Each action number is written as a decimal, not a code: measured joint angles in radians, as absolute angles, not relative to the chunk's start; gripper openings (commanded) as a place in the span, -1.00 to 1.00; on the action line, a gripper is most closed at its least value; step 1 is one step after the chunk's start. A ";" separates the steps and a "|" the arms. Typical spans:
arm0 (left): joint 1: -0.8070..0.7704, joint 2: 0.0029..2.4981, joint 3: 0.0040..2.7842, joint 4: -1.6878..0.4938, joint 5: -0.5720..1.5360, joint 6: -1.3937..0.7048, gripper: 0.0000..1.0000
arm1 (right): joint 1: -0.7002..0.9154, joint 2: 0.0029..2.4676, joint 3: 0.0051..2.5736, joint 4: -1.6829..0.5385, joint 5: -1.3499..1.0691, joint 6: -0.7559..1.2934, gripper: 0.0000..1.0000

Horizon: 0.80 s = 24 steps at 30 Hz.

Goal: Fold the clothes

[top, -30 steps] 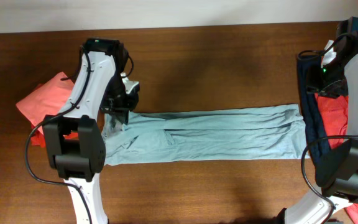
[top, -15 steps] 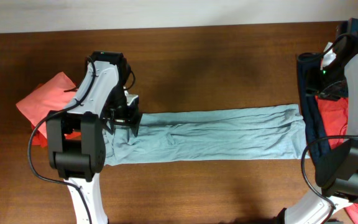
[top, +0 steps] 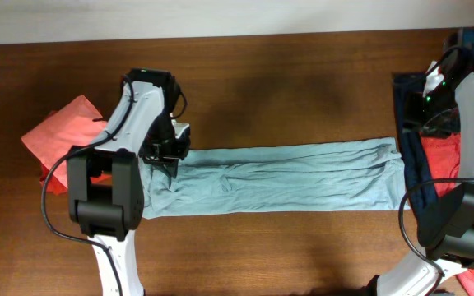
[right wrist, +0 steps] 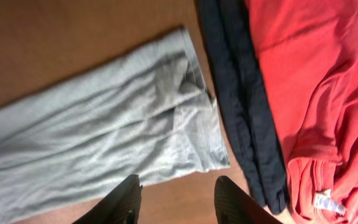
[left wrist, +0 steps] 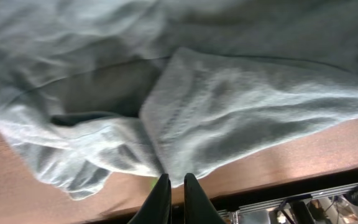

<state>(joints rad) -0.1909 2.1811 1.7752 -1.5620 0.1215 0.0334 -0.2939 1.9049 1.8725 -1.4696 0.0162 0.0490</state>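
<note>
Left gripper [left wrist: 176,194]: fingers together at the shirt [left wrist: 241,106] edge.
Right gripper [right wrist: 178,200]: fingers apart, shirt end just ahead.
Red garment [right wrist: 316,81] tag [right wrist: 322,203]: writing unreadable.

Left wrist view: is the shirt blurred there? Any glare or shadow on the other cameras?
Left wrist view: the grey-blue shirt is soft and smeared, with bright glare on the table. Right wrist view: fabric folds are sharp; only the fingers of the right hand are dark and unfocused. Overhead view: evenly lit, with a soft shadow on the table above the shirt.
</note>
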 measured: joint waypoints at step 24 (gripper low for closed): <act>-0.213 2.181 1.774 -1.517 0.124 0.029 -0.29 | -0.378 1.915 1.423 -1.184 -0.087 -0.049 0.55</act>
